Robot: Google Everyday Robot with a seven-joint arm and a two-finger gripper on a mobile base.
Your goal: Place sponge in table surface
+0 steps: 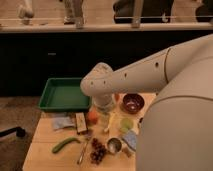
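Note:
The sponge, a small light blue-grey pad with a yellowish edge, lies flat on the table surface near the front right, just right of a small metal cup. My white arm reaches in from the right and bends down over the middle of the table. The gripper hangs below the wrist, between an orange item and a pale yellow item. It is up and to the left of the sponge, apart from it, open, with nothing seen in it.
A green tray stands at the table's back left. A pale cloth, a brown block, a green vegetable, a spoon, grapes, a light green disc and a dark red bowl crowd the tabletop.

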